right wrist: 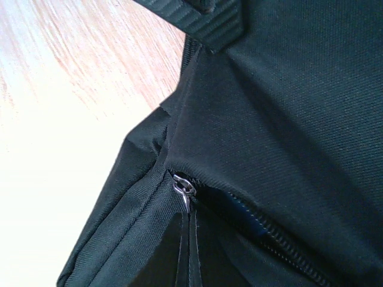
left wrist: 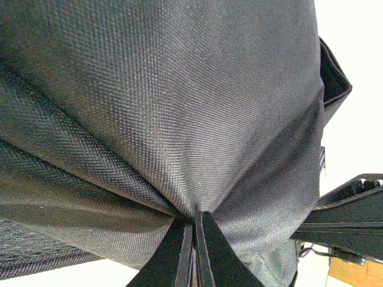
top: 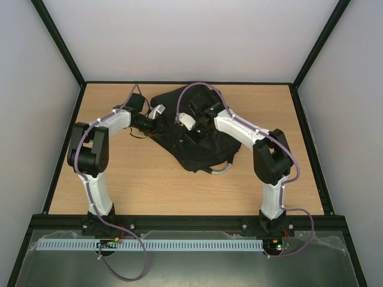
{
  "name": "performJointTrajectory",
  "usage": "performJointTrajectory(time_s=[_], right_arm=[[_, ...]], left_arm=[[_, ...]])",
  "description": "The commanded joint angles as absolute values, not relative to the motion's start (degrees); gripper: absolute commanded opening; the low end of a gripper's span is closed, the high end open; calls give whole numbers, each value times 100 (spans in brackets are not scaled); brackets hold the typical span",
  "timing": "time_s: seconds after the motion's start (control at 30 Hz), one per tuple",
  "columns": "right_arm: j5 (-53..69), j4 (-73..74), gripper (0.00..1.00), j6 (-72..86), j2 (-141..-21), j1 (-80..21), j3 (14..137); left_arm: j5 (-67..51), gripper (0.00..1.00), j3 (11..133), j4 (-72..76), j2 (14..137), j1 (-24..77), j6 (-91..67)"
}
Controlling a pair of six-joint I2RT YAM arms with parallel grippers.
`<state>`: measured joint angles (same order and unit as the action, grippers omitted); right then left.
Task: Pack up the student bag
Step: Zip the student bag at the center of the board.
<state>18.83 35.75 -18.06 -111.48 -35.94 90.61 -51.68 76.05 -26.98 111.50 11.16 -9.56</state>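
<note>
Hugging the far table edge — student bag, left fingers pinching.

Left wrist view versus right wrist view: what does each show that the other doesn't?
Only left wrist: the student bag fabric gathered into folds, pinched in the shut left gripper. Only right wrist: a zipper pull just above the shut right gripper, and a webbing strap. Both: black bag cloth and some wooden table.
</note>
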Motion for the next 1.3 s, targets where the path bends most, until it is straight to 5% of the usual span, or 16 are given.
performJointTrajectory(time_s=[0.0,0.17,0.27,0.4,0.9,1.07,1.27], right_arm=[[2067,4688,1,-1933,-10920,-3419,9390],[2246,4806,1,-1781,-11235,-3767,9802],[2491,4704,1,-1473,-11432,-3866,9960],[2863,4609,1,-1143,-11821,-4082,10351],[3486,4282,1,-160,-13114,-4309,11672],[3834,4286,1,-107,-13088,-4312,11545],[3890,4495,1,-137,-13004,-4296,11334]], left_arm=[[-4667,2,7493,-3039,10999,800,-745],[-4849,50,7791,-3224,10902,903,-654],[-4851,62,7570,-3296,10579,696,-716],[-5175,67,6924,-3560,10120,308,-573],[-5977,68,4789,-2870,9114,312,-691],[-5709,54,4883,-2522,9401,325,-880],[-5619,22,5183,-2383,9906,352,-842]])
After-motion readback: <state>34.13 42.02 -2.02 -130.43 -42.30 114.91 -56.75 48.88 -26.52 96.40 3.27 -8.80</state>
